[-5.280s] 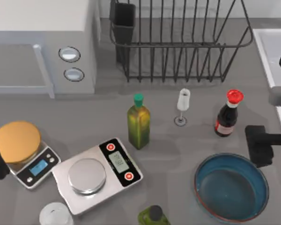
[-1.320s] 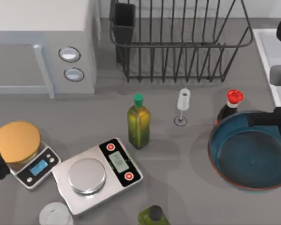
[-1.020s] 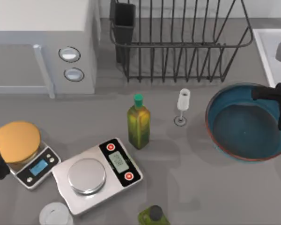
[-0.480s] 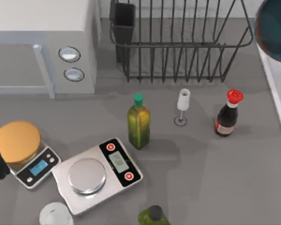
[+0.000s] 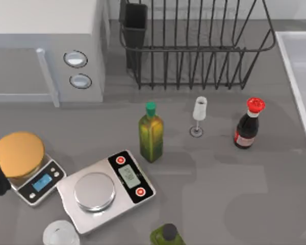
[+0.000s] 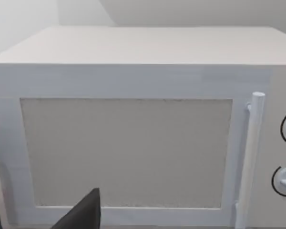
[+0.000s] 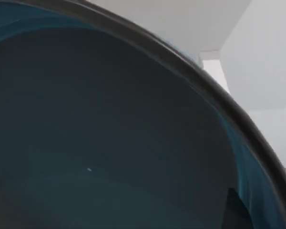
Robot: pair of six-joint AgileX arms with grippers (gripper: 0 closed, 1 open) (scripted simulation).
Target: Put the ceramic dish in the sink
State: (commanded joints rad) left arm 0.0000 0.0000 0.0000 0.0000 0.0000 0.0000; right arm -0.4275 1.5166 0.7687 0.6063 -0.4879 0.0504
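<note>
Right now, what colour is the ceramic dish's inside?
Deep glazed blue; the right wrist view shows the ceramic dish best.

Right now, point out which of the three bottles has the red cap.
The dark sauce bottle at the table's right, beside the small white glass. The olive oil bottle has a green cap; the green bottle at the near edge, a black one.

my right wrist camera shows the ceramic dish (image 7: pixel 109 133) glazed deep teal-blue with a dark rim. the sink (image 5: pixel 298 56) is pale white-grey, the table (image 5: pixel 219 178) mid grey. the dish rack (image 5: pixel 194 46) is black wire. the sauce bottle (image 5: pixel 249 125) is dark with a red cap.
</note>
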